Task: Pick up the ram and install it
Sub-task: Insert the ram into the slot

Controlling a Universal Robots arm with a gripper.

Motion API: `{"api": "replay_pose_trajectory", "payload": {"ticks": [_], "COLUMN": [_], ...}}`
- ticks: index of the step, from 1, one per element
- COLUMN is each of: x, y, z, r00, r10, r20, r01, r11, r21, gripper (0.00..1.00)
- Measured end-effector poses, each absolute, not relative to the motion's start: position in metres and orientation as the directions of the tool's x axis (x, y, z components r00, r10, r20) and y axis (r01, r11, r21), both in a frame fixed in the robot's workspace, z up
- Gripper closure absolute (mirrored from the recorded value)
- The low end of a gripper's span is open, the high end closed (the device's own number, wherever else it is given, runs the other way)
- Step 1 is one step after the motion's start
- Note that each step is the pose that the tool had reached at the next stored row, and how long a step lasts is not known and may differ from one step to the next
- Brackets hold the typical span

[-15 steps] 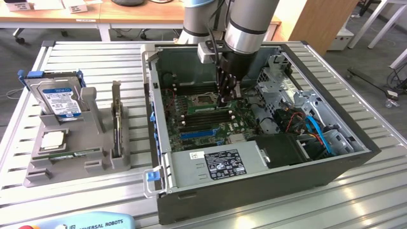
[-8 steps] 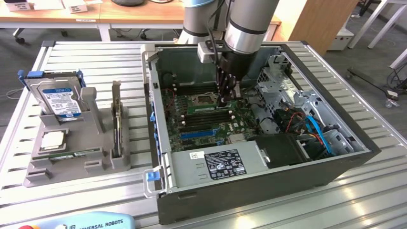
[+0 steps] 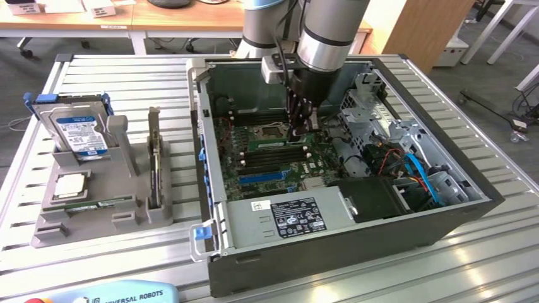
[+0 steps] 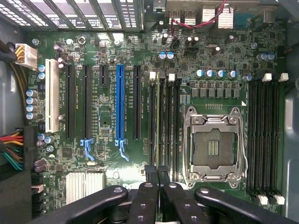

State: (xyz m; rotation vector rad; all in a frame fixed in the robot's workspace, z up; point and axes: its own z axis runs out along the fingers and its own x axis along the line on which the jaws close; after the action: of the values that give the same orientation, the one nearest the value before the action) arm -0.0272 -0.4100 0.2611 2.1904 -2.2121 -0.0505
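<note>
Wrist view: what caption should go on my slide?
Shut gripper over the memory slots beside the empty processor socket.

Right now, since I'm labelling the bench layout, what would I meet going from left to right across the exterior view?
Hard drive → upright expansion card → empty processor socket → gripper → blue cable.
</note>
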Motion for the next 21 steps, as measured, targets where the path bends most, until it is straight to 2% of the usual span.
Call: {"api": "replay_pose_trajectory", "payload": {"ticks": [21], "x": [-0.0272], "y": [-0.4100], "z": [0.2523], "r00": [-0.004], "r10": [-1.000], "r20": [-0.005], "r01": [-0.999], "r11": [0.003], "r21": [0.043], "gripper": [0.88]}}
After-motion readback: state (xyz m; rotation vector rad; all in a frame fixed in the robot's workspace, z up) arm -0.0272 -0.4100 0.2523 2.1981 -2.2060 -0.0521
